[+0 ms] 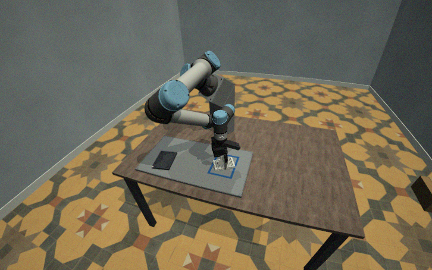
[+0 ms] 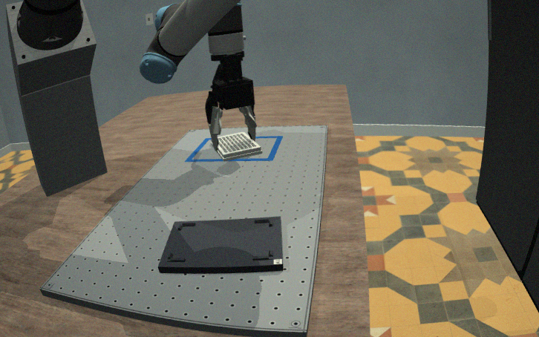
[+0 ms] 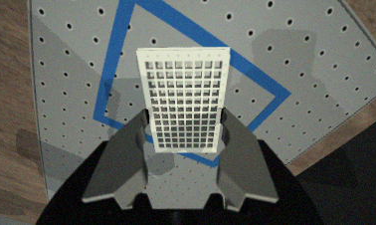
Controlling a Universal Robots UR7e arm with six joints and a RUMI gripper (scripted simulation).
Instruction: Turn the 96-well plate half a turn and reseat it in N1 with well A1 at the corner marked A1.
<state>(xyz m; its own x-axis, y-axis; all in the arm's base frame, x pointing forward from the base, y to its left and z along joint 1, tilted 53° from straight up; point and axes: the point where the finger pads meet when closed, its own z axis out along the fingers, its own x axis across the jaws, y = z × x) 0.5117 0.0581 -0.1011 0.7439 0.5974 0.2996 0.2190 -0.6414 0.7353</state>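
Wooden table [image 1: 288,160] on patterned tile floor, carrying a grey perforated board [image 2: 204,200]. From the exterior view we list the black plate nest N1 [image 2: 221,244] at the board's near end, standing vacant, well apart from the blue outline [image 2: 277,147]. From the wrist view alone we note the gripper [image 3: 184,141] pinching the white 96-well plate [image 3: 184,100] by its long sides, above the blue outline.

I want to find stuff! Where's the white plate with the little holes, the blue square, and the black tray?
White plate [image 2: 237,145], exterior view, on its grid of holes.
Blue square [image 2: 275,147], exterior view, on its right stripe.
Black tray [image 2: 221,244], exterior view, on its flat middle.
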